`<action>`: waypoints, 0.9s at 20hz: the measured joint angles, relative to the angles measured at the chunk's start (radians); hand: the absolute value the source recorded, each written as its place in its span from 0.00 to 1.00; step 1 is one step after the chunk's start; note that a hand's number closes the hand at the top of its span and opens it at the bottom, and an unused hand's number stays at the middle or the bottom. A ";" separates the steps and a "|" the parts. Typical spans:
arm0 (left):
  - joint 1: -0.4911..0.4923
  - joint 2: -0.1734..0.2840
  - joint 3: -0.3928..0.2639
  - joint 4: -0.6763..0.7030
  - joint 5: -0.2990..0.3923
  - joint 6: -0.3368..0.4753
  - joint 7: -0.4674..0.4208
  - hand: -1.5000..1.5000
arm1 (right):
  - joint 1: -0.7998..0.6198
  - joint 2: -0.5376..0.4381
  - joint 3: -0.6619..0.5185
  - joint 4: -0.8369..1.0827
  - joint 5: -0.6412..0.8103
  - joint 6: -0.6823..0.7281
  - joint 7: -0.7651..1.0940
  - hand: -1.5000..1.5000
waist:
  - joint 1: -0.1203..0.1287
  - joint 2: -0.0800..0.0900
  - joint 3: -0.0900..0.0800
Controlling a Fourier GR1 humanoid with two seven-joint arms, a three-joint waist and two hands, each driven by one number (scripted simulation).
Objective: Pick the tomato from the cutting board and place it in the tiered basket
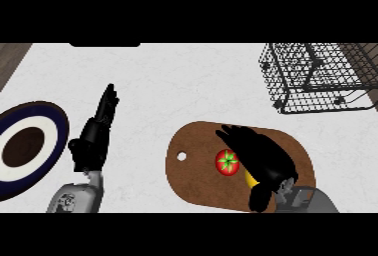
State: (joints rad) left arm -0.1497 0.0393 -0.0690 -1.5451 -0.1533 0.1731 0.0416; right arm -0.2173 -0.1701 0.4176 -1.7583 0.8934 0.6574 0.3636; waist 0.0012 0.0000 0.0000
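Tomato (pixel 227 162) just left of right hand (pixel 260 152)

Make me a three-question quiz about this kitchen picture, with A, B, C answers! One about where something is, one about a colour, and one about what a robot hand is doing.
1. Where is the tomato?
A. In the wire basket
B. On the cutting board
C. On the plate

2. What colour is the plate's ring?
A. Dark blue
B. Green
C. Orange

3. What is the left robot hand doing?
A. Holding the tomato
B. Resting open with straight fingers
C. Pushing the basket

Answers:
1. B, the tomato lies on the brown cutting board, just beside the right robot hand.
2. A, the plate at the left edge has a dark blue ring round a white band and a brown middle.
3. B, the left robot hand is open over the counter, far from the black wire basket.
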 measured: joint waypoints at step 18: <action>0.007 -0.009 0.006 -0.009 -0.014 -0.013 -0.001 0.50 | 0.031 0.084 -0.029 0.176 0.101 -0.152 -0.138 1.00 | -0.001 0.000 0.000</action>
State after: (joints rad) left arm -0.1423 0.0300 -0.0627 -1.5536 -0.1673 0.1601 0.0410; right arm -0.1858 -0.0862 0.3891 -1.5827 0.9942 0.5053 0.2255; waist 0.0006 -0.0001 0.0000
